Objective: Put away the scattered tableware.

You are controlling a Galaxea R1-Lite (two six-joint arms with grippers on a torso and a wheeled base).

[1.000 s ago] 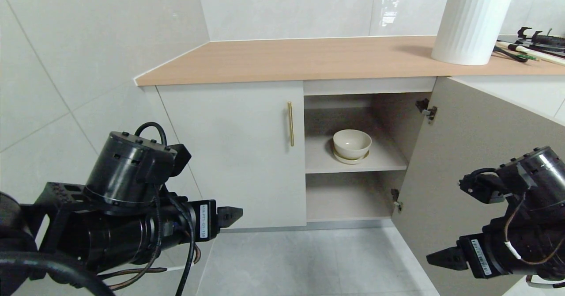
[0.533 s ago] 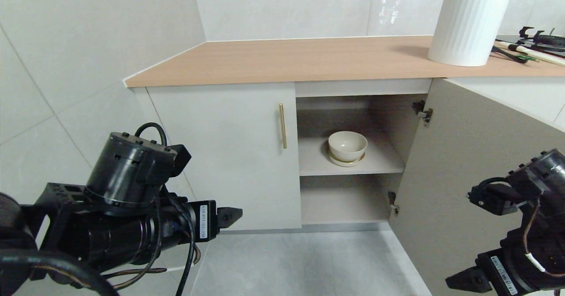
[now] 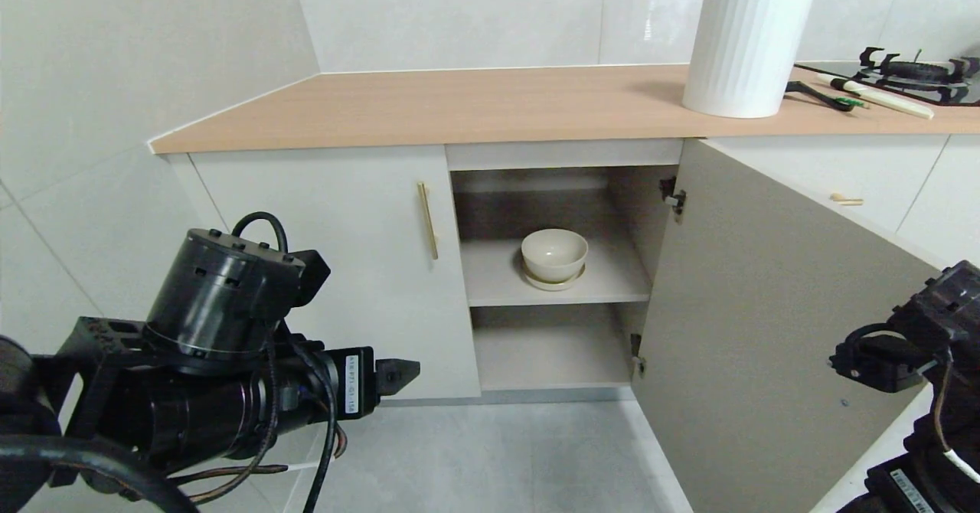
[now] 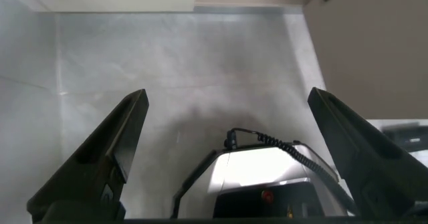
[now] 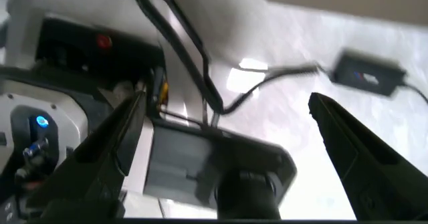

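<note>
The left claw [image 3: 400, 375] hangs low in front of a pale grey floor cabinet [image 3: 337, 268], pointing towards the robot's right. Its two dark fingers [image 4: 110, 157] are spread wide with nothing between them, and grey floor tiles [image 4: 200, 63] lie beneath. The right claw [image 5: 224, 110] is likewise splayed and empty, low down beside the swung-out grey cabinet door [image 3: 766, 329]. The small cream ceramic bowl [image 3: 554, 253] stands upright well ahead of the left claw, higher than it and off to its right. It sits on a shallow cream saucer [image 3: 553, 281] on the upper shelf [image 3: 505, 283] of the open compartment, well apart from both claws. The lower shelf [image 3: 547, 352] is nearer the left claw's height. Between the left claw and the bowl is the shut cabinet door with its slim vertical brass bar handle [image 3: 427, 220]. Far above both claws runs the light wooden countertop [image 3: 429, 107]. On it, over the right claw's side, stands a tall white ribbed cylindrical container [image 3: 749, 38], with a black-handled utensil [image 3: 815, 95] and a cream-handled utensil [image 3: 880, 98] just beyond it, beside a black gas burner [image 3: 915, 69].
</note>
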